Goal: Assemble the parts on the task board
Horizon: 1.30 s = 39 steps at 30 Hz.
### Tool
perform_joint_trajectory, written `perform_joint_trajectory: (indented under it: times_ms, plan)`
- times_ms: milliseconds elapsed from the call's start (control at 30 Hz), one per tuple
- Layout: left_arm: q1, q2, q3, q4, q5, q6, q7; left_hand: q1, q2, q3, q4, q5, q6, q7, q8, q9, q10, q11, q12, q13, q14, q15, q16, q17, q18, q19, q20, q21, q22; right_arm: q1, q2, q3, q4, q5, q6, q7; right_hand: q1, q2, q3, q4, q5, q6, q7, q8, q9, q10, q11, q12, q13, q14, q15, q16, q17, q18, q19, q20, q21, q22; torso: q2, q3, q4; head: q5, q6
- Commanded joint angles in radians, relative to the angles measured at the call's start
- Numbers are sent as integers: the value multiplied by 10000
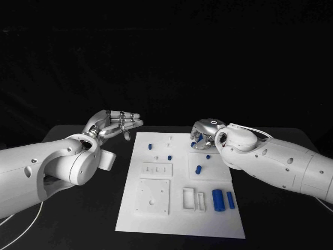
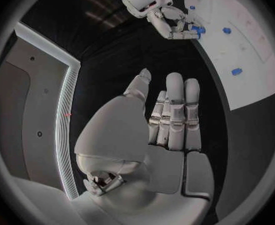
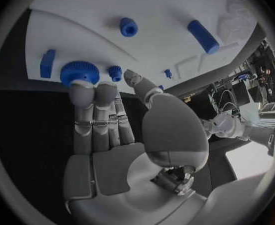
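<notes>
The white task board [image 1: 180,216] lies in the middle of the black table. My right hand [image 1: 206,132] hovers over its far right corner. In the right wrist view its fingertips [image 3: 82,87] reach the edge of a blue toothed wheel [image 3: 79,72], and a small blue knob [image 3: 115,73] stands between them and the thumb; nothing is gripped. My left hand [image 1: 115,124] hangs off the board's far left corner, fingers straight and empty [image 2: 172,120]. Two blue cylinders [image 1: 218,200] lie near the board's right edge.
More blue parts lie scattered on the board: a peg [image 1: 151,147], a short piece [image 1: 199,169], a hollow cylinder [image 3: 129,27] and a long cylinder [image 3: 203,36]. White raised plates [image 1: 154,196] sit at the board's left middle. Black table surrounds the board.
</notes>
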Motion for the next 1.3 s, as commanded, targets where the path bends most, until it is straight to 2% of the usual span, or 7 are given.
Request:
perform_joint_trajectory:
  times_ms: [33, 167, 467, 700, 1000, 1133, 1300]
  plan:
    - [33, 28, 11, 2, -93, 158, 16, -29, -91, -10, 67, -68, -64, 3, 18, -1, -73, 14, 39, 6, 26, -12, 118, -16, 88, -21, -42, 41, -29, -8, 22, -1, -14, -301, 188, -82, 95, 6, 42, 35, -69, 115, 5, 1, 4, 115, 4, 26, 10, -15, -45, 48, 0, 158, 58, -24, -12, 65, 38, -16, 19, 15, -6]
    - [35, 44, 10, -25, -94, 175, 1, -31, -92, -14, 79, -77, -68, 1, 16, -2, -73, 14, 40, 6, 7, -12, 223, -34, 91, -28, -43, 77, -73, -16, 37, -2, -39, -324, 235, -90, 114, 47, 276, 18, -243, 193, 17, 0, 1, 187, -13, 27, 4, -21, -58, 69, 2, 138, 69, -41, -43, 191, 36, -6, 8, 18, -53]
    - [36, 110, 10, -92, -94, 195, -18, -40, -86, -18, 102, -92, -69, 4, 16, -2, -75, 12, 39, 6, 29, -17, 326, -42, 91, -26, -46, 95, -126, -47, 84, -5, -55, -338, 263, -71, 117, 146, 645, 129, -538, 440, 14, -1, 5, 267, -41, 27, 10, -29, -73, 82, -5, 120, 100, -58, -155, 414, 57, -29, 29, 17, -46]
    - [36, 135, 10, -122, -93, 212, -37, -42, -70, -25, 116, -105, -72, 9, 17, -2, -70, 12, 40, 6, 61, -17, 514, -14, 94, -13, -49, 127, -182, -74, 108, -7, -90, -304, 261, -24, 148, 284, 934, 244, -676, 711, 24, 9, 23, 376, -70, 28, 34, -33, -90, 95, -2, 109, 128, -72, -223, 566, 70, -39, 20, 9, -128]
    - [36, 166, 10, -196, -93, 214, -65, -42, -70, -25, 116, -105, -72, 9, 17, -2, -70, 12, 40, 6, 61, -17, 514, -14, 94, -13, -49, 127, -182, -110, 131, -8, -66, -200, 175, 21, 196, 507, 1243, 328, -294, 1122, -41, 20, 73, 725, -190, 36, 114, -36, -166, 109, 9, 42, 160, -138, -279, 808, 75, -62, 36, 35, -192]
    - [36, 179, 10, -236, -93, 206, -75, -32, -46, -34, 116, -115, -72, 11, 18, -1, -69, 12, 39, 6, 64, -22, 654, -33, 96, -15, -49, 162, -269, -115, 136, -8, -60, -196, 143, -3, 230, 644, 1344, 263, -254, 1406, -108, 35, 153, 965, -271, 40, 199, -36, -215, 98, 7, -1, 160, -181, -303, 911, 83, -73, 35, 38, -190]
    - [36, 191, 9, -274, -93, 198, -77, -31, -45, -38, 112, -110, -74, 16, 16, -2, -69, 12, 39, 6, 64, -23, 691, -28, 96, -12, -52, 170, -284, -117, 146, -8, -29, -196, -70, -32, 159, 672, 1458, 199, -166, 1565, -153, 15, 238, 1116, -317, 33, 257, -32, -253, 77, 3, -43, 166, -228, -348, 999, 79, -85, 29, 35, -168]
